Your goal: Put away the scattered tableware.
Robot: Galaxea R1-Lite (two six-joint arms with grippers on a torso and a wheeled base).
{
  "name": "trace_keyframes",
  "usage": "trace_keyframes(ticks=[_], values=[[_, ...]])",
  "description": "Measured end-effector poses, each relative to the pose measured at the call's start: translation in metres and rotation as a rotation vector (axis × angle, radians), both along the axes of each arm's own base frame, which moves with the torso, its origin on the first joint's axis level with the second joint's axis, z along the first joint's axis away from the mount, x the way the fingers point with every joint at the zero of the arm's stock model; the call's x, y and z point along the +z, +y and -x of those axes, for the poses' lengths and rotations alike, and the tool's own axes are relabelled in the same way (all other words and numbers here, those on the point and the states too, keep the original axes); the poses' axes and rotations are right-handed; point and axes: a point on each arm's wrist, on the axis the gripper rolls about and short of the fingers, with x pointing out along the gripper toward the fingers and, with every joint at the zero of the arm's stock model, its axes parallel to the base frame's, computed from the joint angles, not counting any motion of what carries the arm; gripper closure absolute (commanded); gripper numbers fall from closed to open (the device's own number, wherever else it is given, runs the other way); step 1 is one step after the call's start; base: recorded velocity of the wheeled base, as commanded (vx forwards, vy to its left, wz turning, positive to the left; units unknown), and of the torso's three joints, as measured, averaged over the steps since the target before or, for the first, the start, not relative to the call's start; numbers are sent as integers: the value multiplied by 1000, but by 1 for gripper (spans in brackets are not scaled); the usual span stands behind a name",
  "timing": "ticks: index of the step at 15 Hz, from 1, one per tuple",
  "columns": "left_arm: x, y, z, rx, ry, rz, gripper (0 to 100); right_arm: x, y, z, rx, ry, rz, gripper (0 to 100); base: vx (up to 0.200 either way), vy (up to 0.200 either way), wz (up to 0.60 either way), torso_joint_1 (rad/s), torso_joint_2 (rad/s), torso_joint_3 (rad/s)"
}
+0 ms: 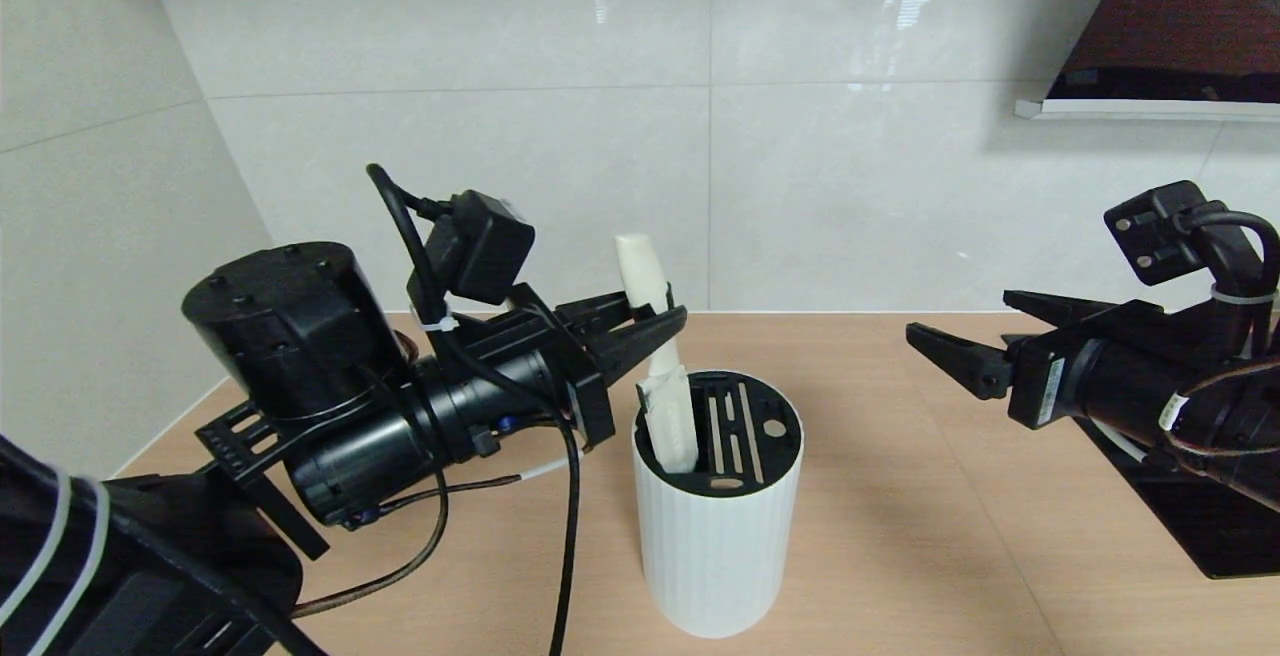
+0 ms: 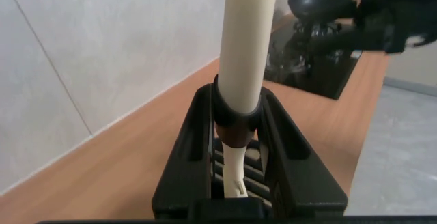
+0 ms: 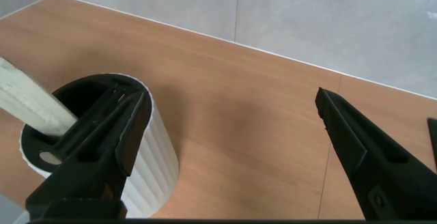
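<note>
A cream-handled utensil [image 1: 640, 271] stands tilted with its lower end inside the wide opening on the left side of a white ribbed holder [image 1: 715, 536], its handle rising clear above the rim. What kind of utensil it is cannot be told, since the working end is down in the holder. The left claw [image 1: 660, 321] is clenched around the handle just above the holder's black slotted top, and the left wrist view shows the cream handle [image 2: 246, 46] wedged between the two dark fingers of the left claw [image 2: 235, 115] and projecting past them.

The holder sits upright on the light wooden surface [image 1: 900, 496], near its front edge, with narrow slots and a round hole next to the occupied opening. From the right wrist view, the utensil [image 3: 27, 101] slants into the holder [image 3: 153, 162] from the left.

The right claw [image 1: 965, 321] hangs released well to the right of the holder, above the surface, its fingers spread wide and holding nothing; the right wrist view shows the right claw [image 3: 231, 101] pointing across the wood toward the holder.

A black cooktop [image 1: 1200, 526] is set into the surface at the far right, a dark range hood [image 1: 1180, 16] hangs above it, and pale wall tiles [image 1: 800, 186] run behind.
</note>
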Motion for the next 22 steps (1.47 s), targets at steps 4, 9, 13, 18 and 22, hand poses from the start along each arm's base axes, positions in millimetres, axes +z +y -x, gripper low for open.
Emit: trace_keyframes(ticks=[4, 9, 13, 18, 22], values=[[-14, -8, -3, -15, 20, -41, 100, 0, 0, 0, 0, 2, 1, 0, 0, 0, 0, 0, 0, 0], [-29, -16, -6, -32, 52, -69, 100, -1, 0, 0, 0, 2, 1, 0, 0, 0, 0, 0, 0, 0], [-37, -22, -8, -42, 56, -72, 100, -1, 0, 0, 0, 2, 1, 0, 0, 0, 0, 0, 0, 0], [-44, -25, -9, -45, 64, -90, 100, -1, 0, 0, 1, 3, 2, 0, 0, 0, 0, 0, 0, 0], [-48, -26, -10, -47, 73, -98, 0, -1, 0, 0, 1, 4, 3, 0, 0, 0, 0, 0, 0, 0]])
